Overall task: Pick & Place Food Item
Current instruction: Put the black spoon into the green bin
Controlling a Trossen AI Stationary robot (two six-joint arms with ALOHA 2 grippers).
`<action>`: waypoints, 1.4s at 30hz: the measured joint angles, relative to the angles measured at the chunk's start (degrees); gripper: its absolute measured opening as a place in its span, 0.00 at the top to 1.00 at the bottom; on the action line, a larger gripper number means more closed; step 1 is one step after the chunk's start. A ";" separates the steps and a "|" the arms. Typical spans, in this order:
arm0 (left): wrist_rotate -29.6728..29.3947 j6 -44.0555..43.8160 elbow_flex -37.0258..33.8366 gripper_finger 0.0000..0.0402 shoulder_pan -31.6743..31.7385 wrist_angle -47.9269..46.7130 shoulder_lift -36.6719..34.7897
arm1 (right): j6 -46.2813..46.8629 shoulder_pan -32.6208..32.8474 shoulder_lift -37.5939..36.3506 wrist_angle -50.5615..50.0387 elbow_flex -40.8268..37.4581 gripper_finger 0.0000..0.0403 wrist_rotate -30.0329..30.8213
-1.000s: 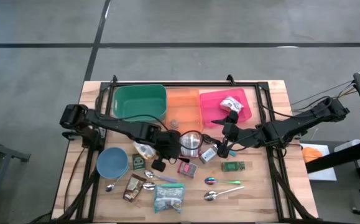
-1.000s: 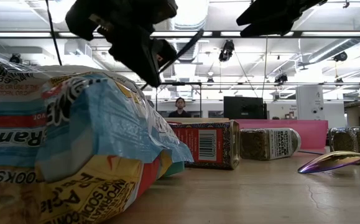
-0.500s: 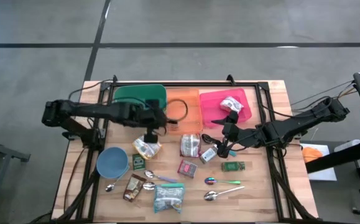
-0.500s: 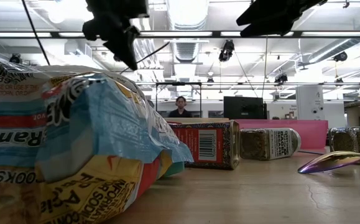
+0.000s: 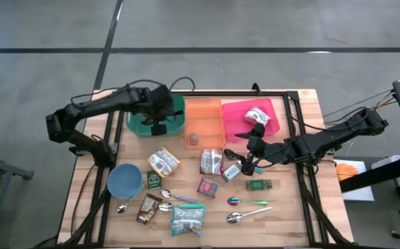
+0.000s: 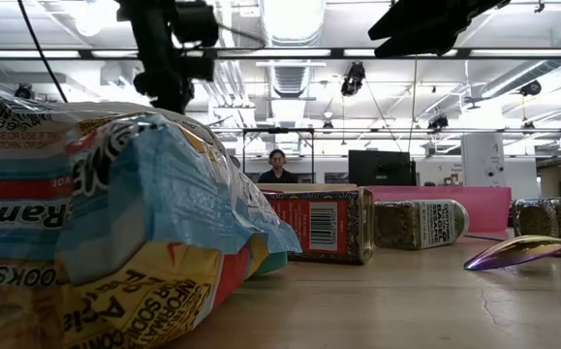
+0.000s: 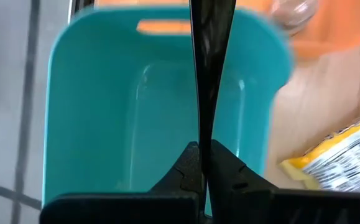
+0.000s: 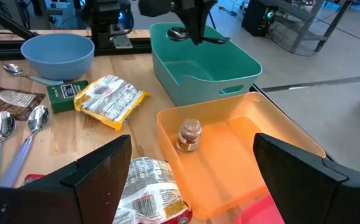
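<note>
Fingers of the left gripper (image 5: 159,126) are pressing together on a black spoon over the green bin (image 5: 137,111), while the yellow food packet (image 5: 163,162) is lying on the table nearby, so opening wide before descending squarely is looking wise.

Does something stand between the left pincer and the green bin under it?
The held black spoon does. The left pincer hangs shut directly above the green bin, and in the left wrist view the bin's floor shows bare.
</note>
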 joint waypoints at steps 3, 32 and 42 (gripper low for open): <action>1.03 0.00 -1.81 1.00 3.02 0.24 0.00 | -0.14 0.02 0.00 -0.04 0.00 0.17 -0.16; 2.15 0.60 -9.38 1.00 4.65 7.07 12.57 | 0.88 0.04 -0.01 0.06 0.00 0.17 -1.42; 4.44 0.62 -9.38 1.00 4.63 8.01 16.45 | 0.87 0.02 0.00 -0.05 0.00 0.17 -1.42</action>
